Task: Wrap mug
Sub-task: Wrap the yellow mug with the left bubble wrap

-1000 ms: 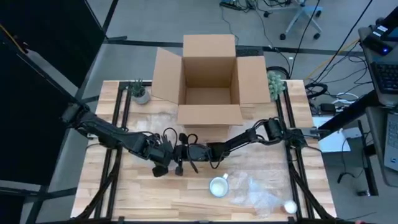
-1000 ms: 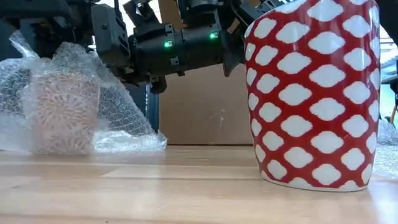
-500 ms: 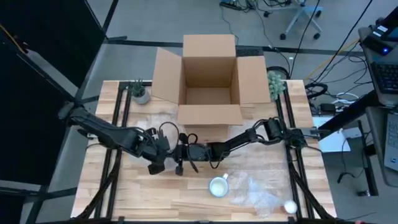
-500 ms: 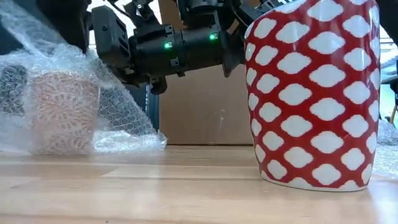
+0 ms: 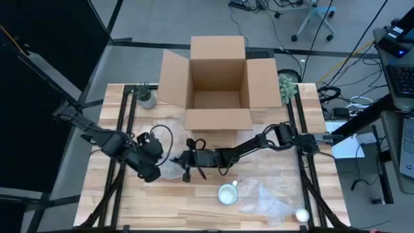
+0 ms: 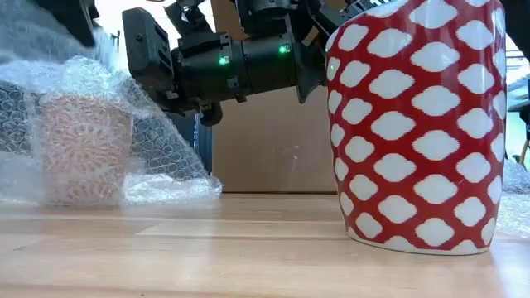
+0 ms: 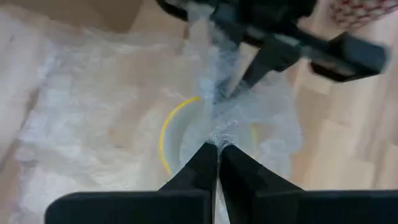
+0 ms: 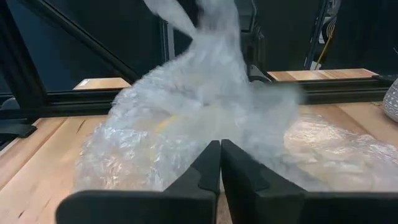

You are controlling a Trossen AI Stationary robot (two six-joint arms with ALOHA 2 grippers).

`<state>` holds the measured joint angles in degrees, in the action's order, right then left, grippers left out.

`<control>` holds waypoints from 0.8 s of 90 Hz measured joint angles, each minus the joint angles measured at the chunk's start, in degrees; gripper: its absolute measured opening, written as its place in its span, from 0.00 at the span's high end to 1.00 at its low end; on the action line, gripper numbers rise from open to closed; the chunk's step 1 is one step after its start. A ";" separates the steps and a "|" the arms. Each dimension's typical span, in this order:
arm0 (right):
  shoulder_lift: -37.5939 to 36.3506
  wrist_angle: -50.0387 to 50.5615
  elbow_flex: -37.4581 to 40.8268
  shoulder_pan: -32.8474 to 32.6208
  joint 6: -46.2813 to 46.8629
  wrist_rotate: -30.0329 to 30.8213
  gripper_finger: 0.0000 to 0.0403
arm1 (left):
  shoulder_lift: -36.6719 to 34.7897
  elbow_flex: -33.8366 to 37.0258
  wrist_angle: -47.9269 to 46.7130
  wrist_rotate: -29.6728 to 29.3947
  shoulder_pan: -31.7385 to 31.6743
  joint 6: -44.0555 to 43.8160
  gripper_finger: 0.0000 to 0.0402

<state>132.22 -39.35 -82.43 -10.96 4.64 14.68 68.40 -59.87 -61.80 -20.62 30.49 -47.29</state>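
Pinching the bubble wrap (image 7: 124,124) between closed fingers, the left gripper (image 7: 217,149) holds a gathered fold of the sheet just over the mug (image 7: 180,127), whose yellow rim shows through the plastic. From above, that gripper (image 5: 150,169) sits at about 9 o'clock of the wrapped mug (image 5: 169,169), with the right gripper (image 5: 187,162) at about 3 o'clock of it. Its own fingers are also clamped on the wrap (image 8: 199,112), which billows up ahead of them. At table height the mug (image 6: 83,149) stands upright under the plastic. A red-and-white mug (image 6: 418,124) stands apart, unwrapped.
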 joint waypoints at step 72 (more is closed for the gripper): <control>-2.76 -2.90 0.11 -0.07 0.61 -0.05 1.00 | 2.10 19.18 30.19 0.45 -1.89 2.83 1.00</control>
<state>129.47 -42.24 -82.32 -11.03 5.26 14.63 70.50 -40.69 -31.61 -20.17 28.59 -44.46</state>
